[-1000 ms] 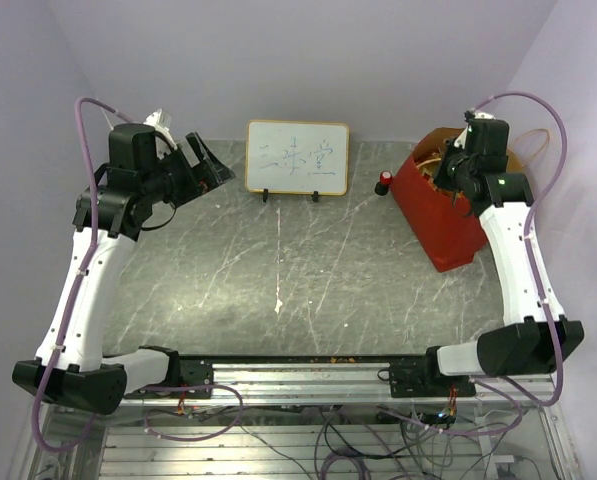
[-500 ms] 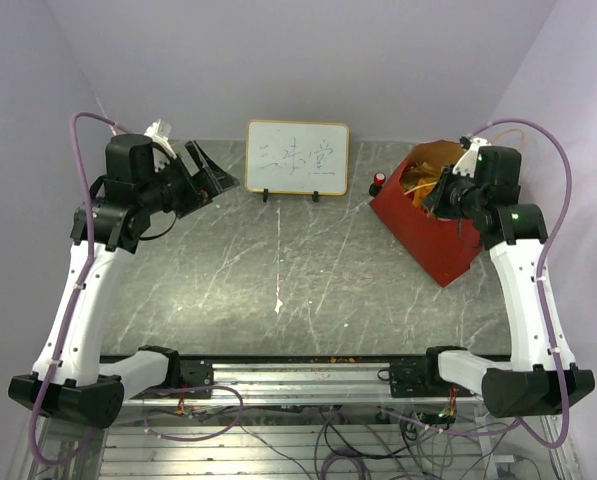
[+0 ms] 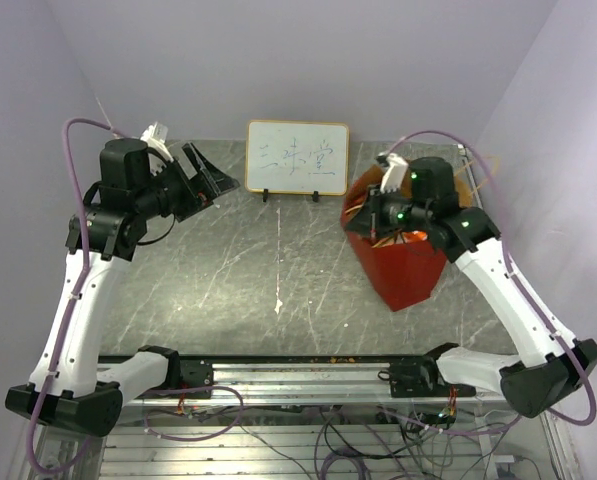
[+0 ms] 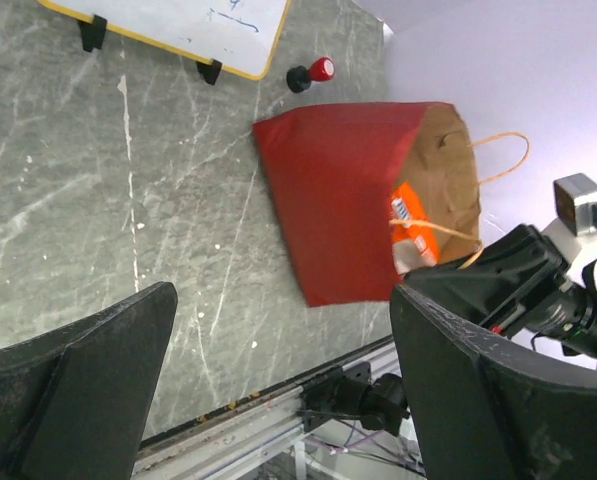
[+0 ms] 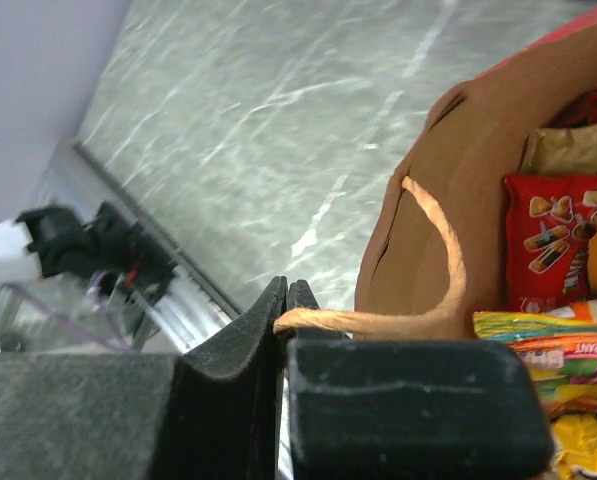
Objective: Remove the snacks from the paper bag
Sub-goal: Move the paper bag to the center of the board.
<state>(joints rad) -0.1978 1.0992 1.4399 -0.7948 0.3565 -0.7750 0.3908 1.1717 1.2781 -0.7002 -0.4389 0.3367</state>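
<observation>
The paper bag (image 3: 400,268), red outside and brown inside, stands upright on the right of the table with its mouth up. My right gripper (image 3: 375,218) is at its mouth. In the right wrist view it (image 5: 286,300) is shut on the bag's string handle (image 5: 378,322). Inside the bag (image 5: 428,230) are a red snack packet (image 5: 558,235) and orange and yellow packets (image 5: 548,350). My left gripper (image 3: 216,178) is open and empty, held high at the back left. The left wrist view shows the bag (image 4: 338,200) with an orange packet (image 4: 413,215) at its mouth.
A small whiteboard (image 3: 297,157) stands at the back middle. A small black bottle with a red cap (image 4: 311,72) stands next to the bag's far side. The metal rail (image 3: 308,375) runs along the table's near edge.
My right gripper has pulled the bag by its handle leftwards and nearer. The bag has swung round, its base still down on the table. The left arm has barely moved.
</observation>
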